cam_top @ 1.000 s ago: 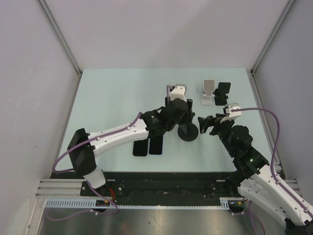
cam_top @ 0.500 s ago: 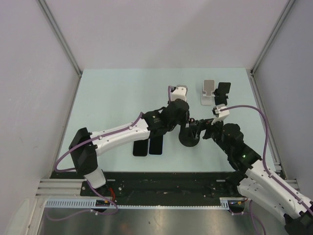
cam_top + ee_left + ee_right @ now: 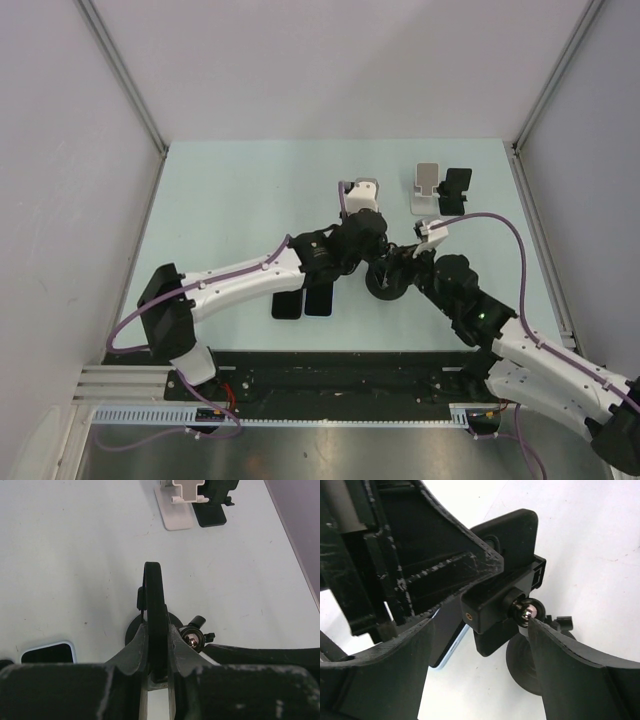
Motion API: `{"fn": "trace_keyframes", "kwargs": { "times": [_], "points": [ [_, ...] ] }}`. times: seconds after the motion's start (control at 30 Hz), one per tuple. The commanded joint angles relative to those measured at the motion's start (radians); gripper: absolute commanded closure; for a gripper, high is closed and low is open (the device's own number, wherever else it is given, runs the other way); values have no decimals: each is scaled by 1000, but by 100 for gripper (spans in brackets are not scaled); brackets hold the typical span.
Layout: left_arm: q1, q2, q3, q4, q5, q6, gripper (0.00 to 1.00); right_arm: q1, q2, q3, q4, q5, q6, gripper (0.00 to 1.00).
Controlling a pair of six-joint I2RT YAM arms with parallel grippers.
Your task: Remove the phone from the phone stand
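The phone (image 3: 155, 595) stands edge-on in the black phone stand (image 3: 386, 284), which has a round base (image 3: 530, 667) and a ball joint (image 3: 527, 612). My left gripper (image 3: 156, 630) is shut on the phone's edge from above, and sits over the stand in the top view (image 3: 368, 250). In the right wrist view another phone, flat on the table (image 3: 451, 625), shows a light blue rim behind the stand's cradle (image 3: 505, 592). My right gripper (image 3: 480, 630) is open around the cradle's back. Its right finger (image 3: 570, 655) touches the ball joint; the left finger (image 3: 395, 680) stands apart.
Two dark phones (image 3: 288, 303) (image 3: 319, 297) lie flat near the left arm. A white stand (image 3: 427, 188) and a black stand (image 3: 456, 190) sit at the back right. Walls close in on the table at the left, right and back.
My left gripper has shut on the phone. My right gripper has moved left to the stand's neck, and its jaws have narrowed a little.
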Motion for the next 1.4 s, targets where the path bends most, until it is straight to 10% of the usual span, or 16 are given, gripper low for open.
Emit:
{"fn": "trace_keyframes", "kwargs": {
  "times": [0.0,0.4,0.73,1.07,1.37],
  "points": [
    [-44,-59,-10,27,-1,-123,95,85,37,-1,103,143,1,22],
    [-63,-76,-13,27,-8,-152,95,169,173,-13,226,302,-8,47],
    [-63,-94,-32,29,-55,-96,98,169,156,-12,166,345,-12,100],
    [-65,-119,-33,29,-104,-30,100,143,66,-22,105,261,-48,95],
    [-60,-123,-21,33,-101,130,100,-159,-23,27,-24,-281,-63,37]
  ]
}}
